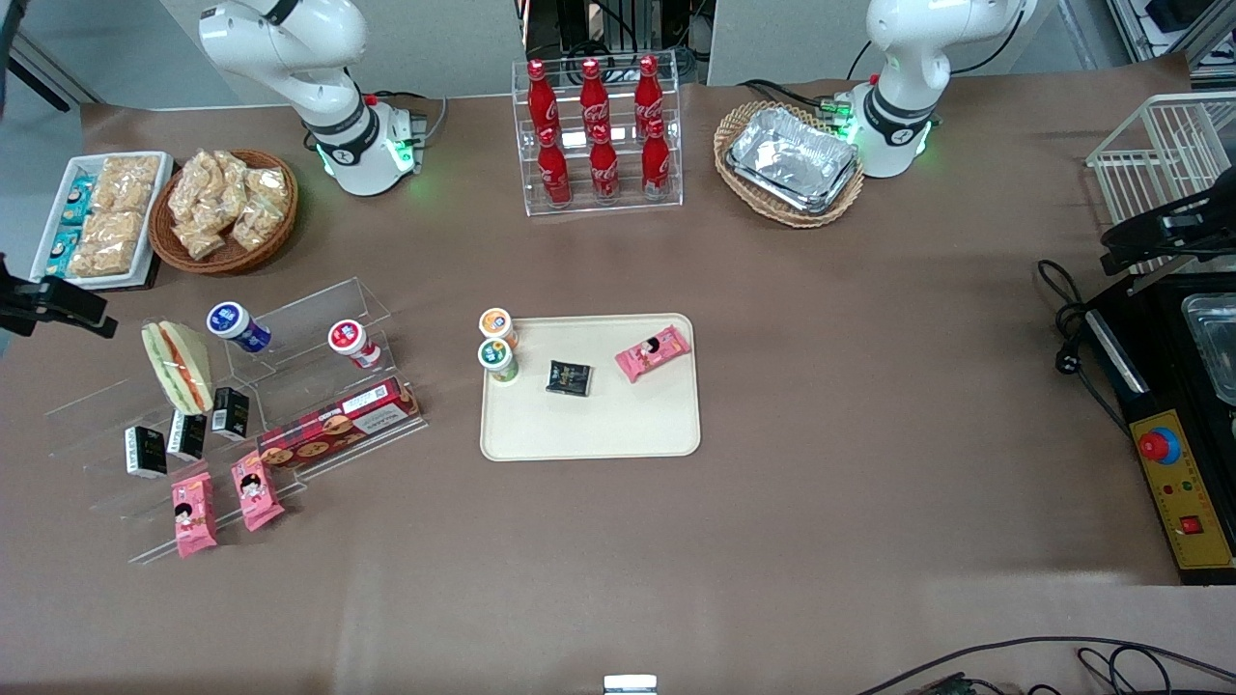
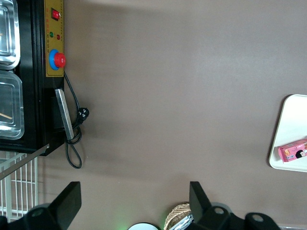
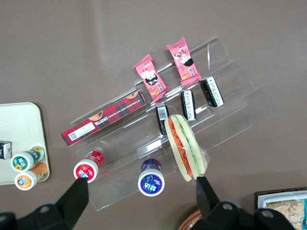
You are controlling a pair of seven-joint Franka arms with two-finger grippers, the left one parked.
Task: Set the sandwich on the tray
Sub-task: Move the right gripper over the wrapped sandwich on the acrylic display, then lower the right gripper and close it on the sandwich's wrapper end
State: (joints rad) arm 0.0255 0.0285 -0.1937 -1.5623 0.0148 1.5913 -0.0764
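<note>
Currently the gripper (image 3: 139,201) hovers with fingers spread above the sandwich (image 3: 186,146), which leans on the clear stepped rack (image 3: 230,91) near the table's working-arm edge, well apart from the mid-table tray (image 1: 589,425).

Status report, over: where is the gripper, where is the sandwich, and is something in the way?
Gripper open, above the display stand, holding nothing. Sandwich on the clear stand, not on the tray. Blue-lidded cup stands beside it.
</note>
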